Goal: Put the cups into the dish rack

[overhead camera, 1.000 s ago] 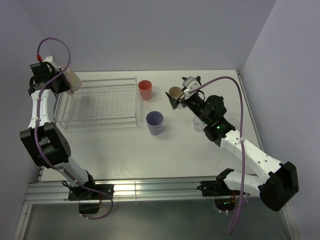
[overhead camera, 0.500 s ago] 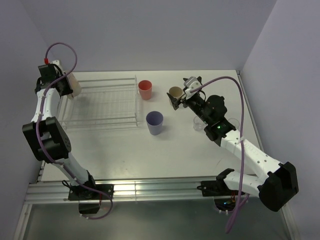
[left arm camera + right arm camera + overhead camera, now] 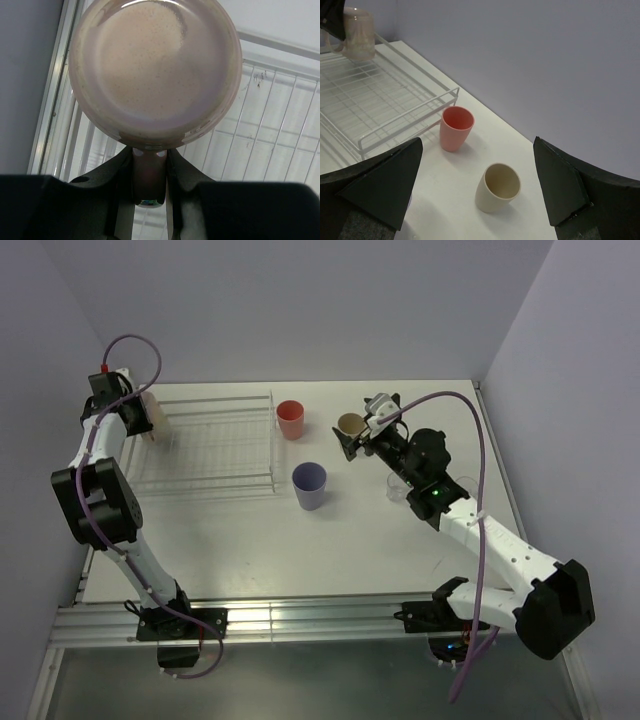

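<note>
Pink mug (image 3: 155, 70) held by handle in left gripper (image 3: 149, 162) jaws; judged rigid, glossy, breakable; right gripper (image 3: 476, 192) jaws wide, light tan cup (image 3: 499, 186) ahead

Left arm (image 3: 88, 502): I rise steeply from my base and reach to the far left corner. My left end effector (image 3: 149, 165) is closed, pinching the handle of the pink mug (image 3: 155, 70).

Right arm (image 3: 490, 540): I stretch forward and inward. My right end effector (image 3: 477, 150) has its fingers (image 3: 380, 185) spread wide, gripping nothing.
</note>
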